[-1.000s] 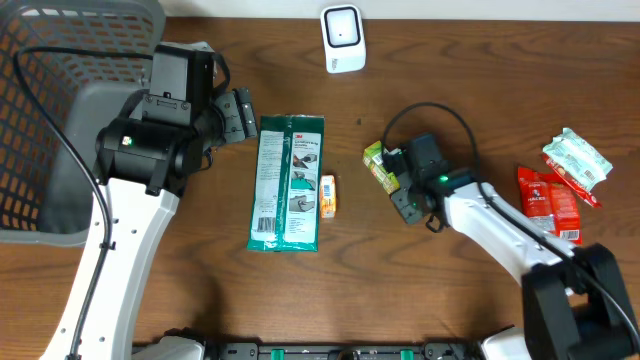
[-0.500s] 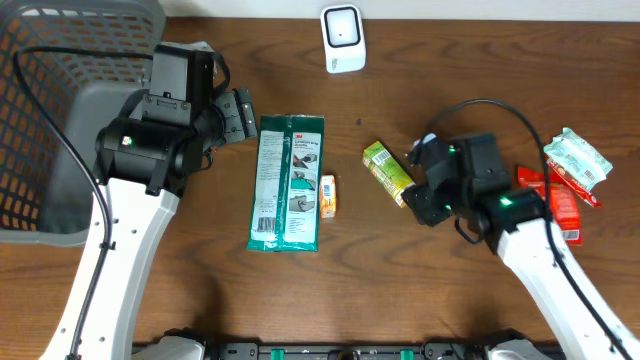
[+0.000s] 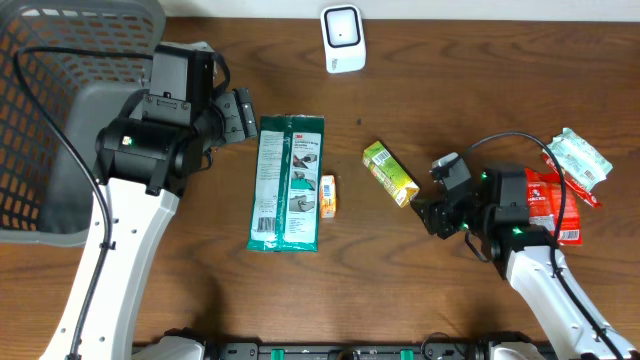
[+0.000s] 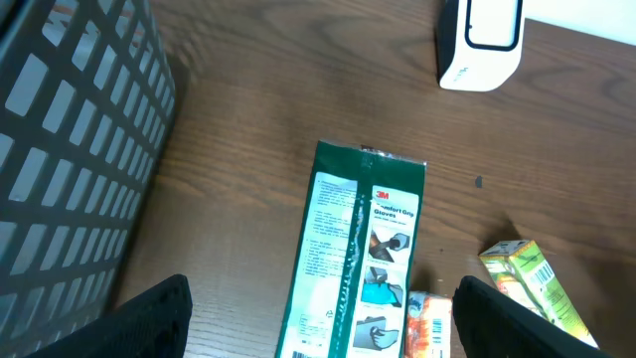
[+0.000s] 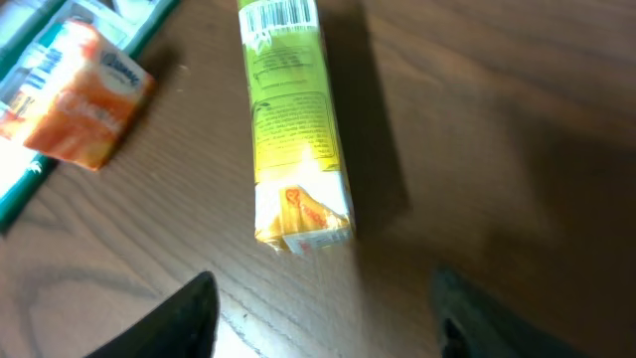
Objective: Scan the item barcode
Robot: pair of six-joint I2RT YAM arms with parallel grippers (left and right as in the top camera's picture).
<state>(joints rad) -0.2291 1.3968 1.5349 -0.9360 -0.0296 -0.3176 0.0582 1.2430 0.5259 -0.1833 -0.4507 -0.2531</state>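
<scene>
- The place looks like a mock shop checkout built on a robotics lab bench.
- A white barcode scanner (image 3: 342, 38) stands at the far edge of a wooden table (image 3: 470, 90).
- A gray shopping basket (image 3: 60, 150) sits at the left.
- Packaged goods lie loose on the table: a green glove packet (image 3: 288, 182), a yellow-green box (image 3: 390, 173) and red packets (image 3: 550, 200).
- A left arm (image 3: 125, 230) and a right arm (image 3: 545, 285), both robotic, reach over the table.

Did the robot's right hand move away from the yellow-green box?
Yes. The right gripper has backed off the yellow-green box, its fingers open, sliding toward the red packets and farther from the white scanner.
</scene>
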